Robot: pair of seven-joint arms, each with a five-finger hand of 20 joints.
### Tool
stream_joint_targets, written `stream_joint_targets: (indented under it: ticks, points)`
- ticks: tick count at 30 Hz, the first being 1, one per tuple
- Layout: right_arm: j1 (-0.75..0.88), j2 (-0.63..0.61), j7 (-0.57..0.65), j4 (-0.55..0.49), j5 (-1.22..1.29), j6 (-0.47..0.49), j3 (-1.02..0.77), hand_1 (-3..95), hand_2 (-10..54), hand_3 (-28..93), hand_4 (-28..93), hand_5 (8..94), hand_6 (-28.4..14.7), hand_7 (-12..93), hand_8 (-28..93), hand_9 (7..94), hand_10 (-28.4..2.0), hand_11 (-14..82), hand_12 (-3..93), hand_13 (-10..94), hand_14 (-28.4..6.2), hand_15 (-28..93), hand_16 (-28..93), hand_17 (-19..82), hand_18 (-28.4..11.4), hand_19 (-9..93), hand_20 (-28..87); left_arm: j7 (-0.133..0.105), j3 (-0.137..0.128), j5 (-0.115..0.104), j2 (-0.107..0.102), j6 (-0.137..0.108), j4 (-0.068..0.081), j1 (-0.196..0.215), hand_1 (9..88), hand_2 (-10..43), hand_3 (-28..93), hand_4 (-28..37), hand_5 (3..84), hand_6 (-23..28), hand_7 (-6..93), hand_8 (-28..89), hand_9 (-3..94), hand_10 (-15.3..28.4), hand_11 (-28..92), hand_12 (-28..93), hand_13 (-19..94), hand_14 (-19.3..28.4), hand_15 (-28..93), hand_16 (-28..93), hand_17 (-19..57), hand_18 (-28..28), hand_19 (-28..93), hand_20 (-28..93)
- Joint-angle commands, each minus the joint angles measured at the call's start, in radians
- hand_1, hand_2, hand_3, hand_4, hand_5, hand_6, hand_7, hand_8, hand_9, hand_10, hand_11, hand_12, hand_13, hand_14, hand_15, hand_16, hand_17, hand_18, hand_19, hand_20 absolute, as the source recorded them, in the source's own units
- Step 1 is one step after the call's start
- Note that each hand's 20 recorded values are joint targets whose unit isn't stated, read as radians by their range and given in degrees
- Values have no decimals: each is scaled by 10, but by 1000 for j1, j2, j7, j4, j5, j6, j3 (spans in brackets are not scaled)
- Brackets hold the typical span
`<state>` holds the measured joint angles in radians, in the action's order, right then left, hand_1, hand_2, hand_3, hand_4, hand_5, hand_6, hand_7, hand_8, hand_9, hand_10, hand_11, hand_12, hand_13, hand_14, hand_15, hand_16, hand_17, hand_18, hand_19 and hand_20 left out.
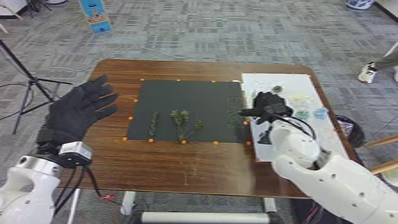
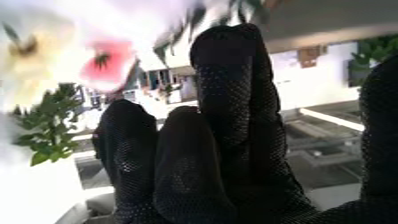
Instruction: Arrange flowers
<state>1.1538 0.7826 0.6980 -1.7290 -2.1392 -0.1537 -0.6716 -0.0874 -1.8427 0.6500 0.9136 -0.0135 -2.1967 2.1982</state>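
Head view gives me the dark mat [image 1: 191, 92] on the worktop [image 1: 178, 170], a strip of brown wood between its near edge and the worktop's near edge. Three green sprigs [image 1: 180, 119] lie towards that near side; a longer stem [image 1: 234, 111] runs by the mat's right edge. My left robot hand [image 1: 75, 110] is at the worktop's left edge, fingers straight and apart. The right robot hand [image 1: 270, 104] is at the white sheet's [image 1: 275, 82] mat side; whether it grips, I can't tell. Right wrist view shows a pink flower [image 2: 108, 62] near green leaves [image 2: 51, 122].
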Motion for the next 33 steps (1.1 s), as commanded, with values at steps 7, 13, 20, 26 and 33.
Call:
stream_joint_targets:
  ticks: [7,13,20,26,33]
  points:
    - [-117,-21,60,48,-14,64,81,224,-95,673,-283,735,-5,311,-114,845,-95,464,314,837,-40,858,395,567,-204,932,724,21,1,-5,10,-4,2,11,235,-35,712,-283,306,27,204,-98,292,128,246,179,241,149,292,8,-93,226,452,88]
    - [-203,3,104,111,-29,163,169,230,-95,648,-283,739,-6,317,-120,849,-94,470,312,838,-40,858,396,571,-203,932,724,25,7,-3,9,-2,3,7,235,-36,711,-283,305,28,204,-98,292,128,247,179,240,149,292,9,-93,227,452,87]
    - [-262,-21,111,117,-7,194,228,215,-95,644,-283,751,-10,314,-116,854,-95,469,314,842,-40,857,400,577,-205,932,727,26,-1,-2,11,-5,-1,19,234,-36,713,-283,306,28,204,-98,291,128,247,179,240,149,291,8,-93,227,452,87]
    - [-338,-7,104,166,11,233,332,209,-95,647,-283,752,-10,313,-114,854,-95,468,316,842,-40,856,403,578,-203,932,726,26,-3,0,15,-6,-5,22,234,-36,713,-283,305,28,203,-98,292,128,247,179,240,148,291,9,-93,226,451,87]
    - [-378,52,78,221,29,280,397,203,-95,647,-283,752,-10,313,-114,853,-95,467,316,842,-40,855,406,578,-202,932,725,27,0,0,18,-9,-7,21,234,-36,713,-283,306,28,203,-98,292,128,247,179,241,148,291,8,-93,226,451,88]
